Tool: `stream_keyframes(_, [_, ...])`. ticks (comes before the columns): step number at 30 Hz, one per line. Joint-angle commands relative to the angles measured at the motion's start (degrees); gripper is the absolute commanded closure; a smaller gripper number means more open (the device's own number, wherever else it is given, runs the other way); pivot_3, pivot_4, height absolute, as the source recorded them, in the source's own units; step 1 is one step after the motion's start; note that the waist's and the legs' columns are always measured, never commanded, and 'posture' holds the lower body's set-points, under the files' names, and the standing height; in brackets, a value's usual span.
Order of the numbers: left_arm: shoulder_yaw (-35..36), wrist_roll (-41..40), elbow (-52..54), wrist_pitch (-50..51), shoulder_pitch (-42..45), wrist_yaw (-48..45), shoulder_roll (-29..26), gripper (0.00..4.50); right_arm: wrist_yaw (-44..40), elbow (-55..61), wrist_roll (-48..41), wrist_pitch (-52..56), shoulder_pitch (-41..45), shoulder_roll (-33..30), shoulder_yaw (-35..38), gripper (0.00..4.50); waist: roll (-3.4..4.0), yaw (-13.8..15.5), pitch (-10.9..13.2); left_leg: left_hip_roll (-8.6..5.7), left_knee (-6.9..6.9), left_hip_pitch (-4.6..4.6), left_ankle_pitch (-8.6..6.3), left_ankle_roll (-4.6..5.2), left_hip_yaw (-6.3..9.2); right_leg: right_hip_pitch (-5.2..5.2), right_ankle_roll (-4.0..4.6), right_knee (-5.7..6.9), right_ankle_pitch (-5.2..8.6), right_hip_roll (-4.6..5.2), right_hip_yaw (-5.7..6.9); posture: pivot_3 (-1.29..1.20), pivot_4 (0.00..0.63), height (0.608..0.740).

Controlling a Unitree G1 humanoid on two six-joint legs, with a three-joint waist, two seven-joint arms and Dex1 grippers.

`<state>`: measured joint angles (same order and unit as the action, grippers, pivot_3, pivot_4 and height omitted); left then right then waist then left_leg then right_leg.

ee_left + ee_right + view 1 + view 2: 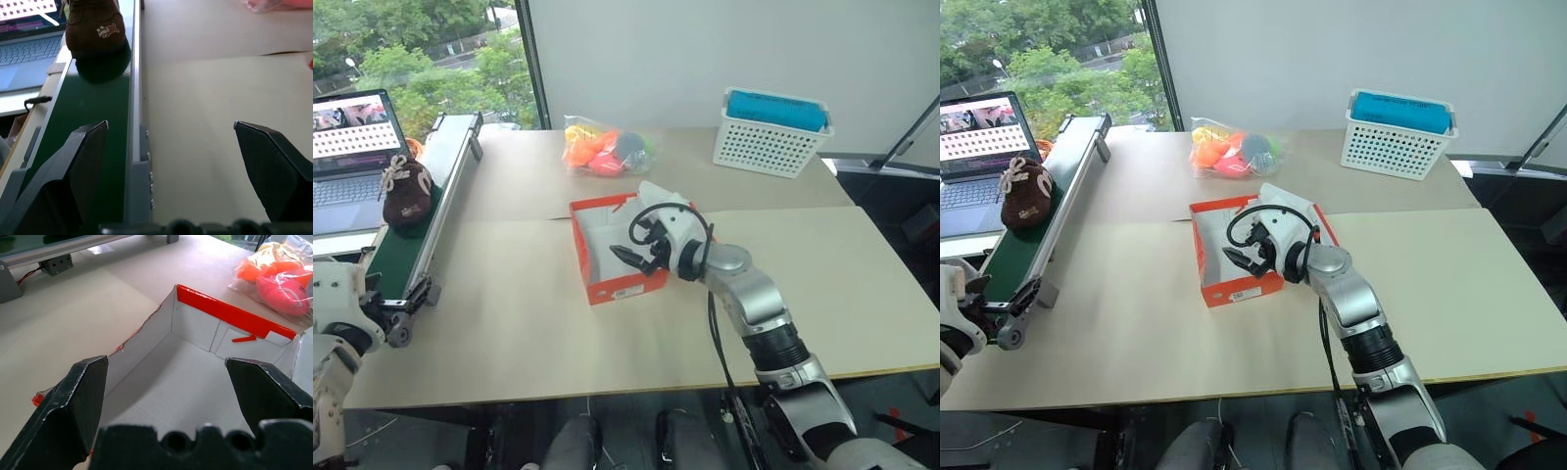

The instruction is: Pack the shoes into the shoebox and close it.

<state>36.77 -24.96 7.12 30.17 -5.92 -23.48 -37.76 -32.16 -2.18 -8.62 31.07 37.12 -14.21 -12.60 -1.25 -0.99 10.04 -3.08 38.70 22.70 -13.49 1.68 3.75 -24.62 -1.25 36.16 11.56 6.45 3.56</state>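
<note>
One dark brown shoe [406, 196] with light laces stands on the green belt of a conveyor [411, 245] at the table's left; in the left wrist view the shoe [95, 29] is well ahead of my left gripper [171, 124]. That gripper is open and holds nothing, its fingers astride the belt's side rail at the conveyor's near end. The orange-red shoebox [595, 257] lies open at mid-table. Its white inside [176, 382] has nothing in it. My right gripper [634, 247] hovers over the box, open and holding nothing; its white lid [658, 194] shows behind it.
A laptop [347, 147] stands left of the conveyor. A clear bag of orange and pink items [605, 147] lies behind the box. A white mesh basket [769, 142] with a blue thing in it stands at the back right. Bare tabletop [509, 323] lies between conveyor and box.
</note>
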Motion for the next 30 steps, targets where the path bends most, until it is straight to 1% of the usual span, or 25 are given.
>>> stream_keyframes(1, [3.8,1.2,-6.4,-2.9,1.3,3.4,1.0,0.07,0.7,1.4,-0.2,1.1,-0.5,-1.3,2.7,0.0,0.0,0.1,0.0,0.01,-0.01,0.01,0.0,0.0,-0.08,-0.05,0.01,0.0,-0.01,-0.01,-0.06,0.0,0.15,0.74])
stream_keyframes(4, [4.4,1.2,-9.2,-4.4,2.6,3.2,0.1,0.07,0.9,2.0,-0.4,1.7,-0.9,-1.9,3.4,0.0,-0.17,0.3,0.0,0.02,-0.02,0.16,0.0,0.0,-0.24,-0.31,0.09,0.01,-0.07,-0.01,-0.19,0.0,0.15,0.74])
stream_keyframes(5, [3.8,1.6,-9.9,-4.8,2.9,2.6,-0.5,0.07,0.9,2.2,-0.4,1.8,-1.0,-2.0,3.6,0.0,-0.17,0.4,0.0,0.02,-0.02,0.19,0.0,0.0,-0.29,-0.37,0.45,0.03,-0.29,0.0,-0.24,0.0,0.15,0.74])
stream_keyframes(13, [0.6,4.0,-15.8,-7.1,6.6,0.5,-3.1,0.07,1.8,4.2,-0.5,3.1,-2.4,-2.6,4.3,0.0,-0.17,0.3,0.0,0.06,-0.02,0.17,0.0,0.01,-0.58,-0.44,0.45,0.02,-0.33,-0.05,-0.51,0.0,0.15,0.74])
stream_keyframes(19, [0.6,6.2,-22.3,-9.6,10.3,2.4,-4.5,0.07,2.9,6.1,-1.0,4.6,-3.8,-2.5,5.2,0.0,-0.19,0.2,0.0,0.08,-0.04,0.17,-0.01,0.01,-0.71,-0.51,0.48,0.04,-0.37,-0.07,-0.63,0.0,0.15,0.74])
stream_keyframes(23, [-1.1,7.6,-24.8,-10.5,12.3,3.8,-3.9,0.07,3.3,6.5,-1.3,5.0,-3.8,-2.4,5.7,0.0,-0.19,0.3,0.0,0.1,-0.05,0.15,-0.01,0.01,-0.76,-0.52,0.46,0.05,-0.39,-0.08,-0.69,0.0,0.15,0.74])
stream_keyframes(27, [-3.4,7.1,-22.8,-10.4,13.0,3.5,-1.4,0.07,3.4,6.5,-1.4,5.1,-3.6,-2.4,6.0,0.0,-0.19,0.5,0.0,0.12,-0.04,0.14,-0.01,0.01,-0.77,-0.51,0.46,0.06,-0.4,-0.09,-0.7,0.0,0.15,0.74])
stream_keyframes(29, [-3.7,6.7,-21.7,-10.4,13.2,3.7,-0.5,0.63,3.4,6.6,-1.4,5.1,-3.5,-2.5,6.0,0.0,-0.19,0.8,0.0,0.1,-0.04,0.14,0.0,0.02,-0.77,-0.51,0.46,0.06,-0.41,-0.06,-0.69,0.0,0.15,0.74])
stream_keyframes(30, [-3.7,6.6,-21.6,-10.4,13.3,3.8,-0.3,0.72,3.5,6.6,-1.5,5.1,-3.5,-2.5,6.1,0.0,-0.19,1.2,0.0,0.1,-0.04,0.14,0.0,0.02,-0.77,-0.5,0.46,0.05,-0.42,-0.05,-0.7,0.0,0.15,0.74])
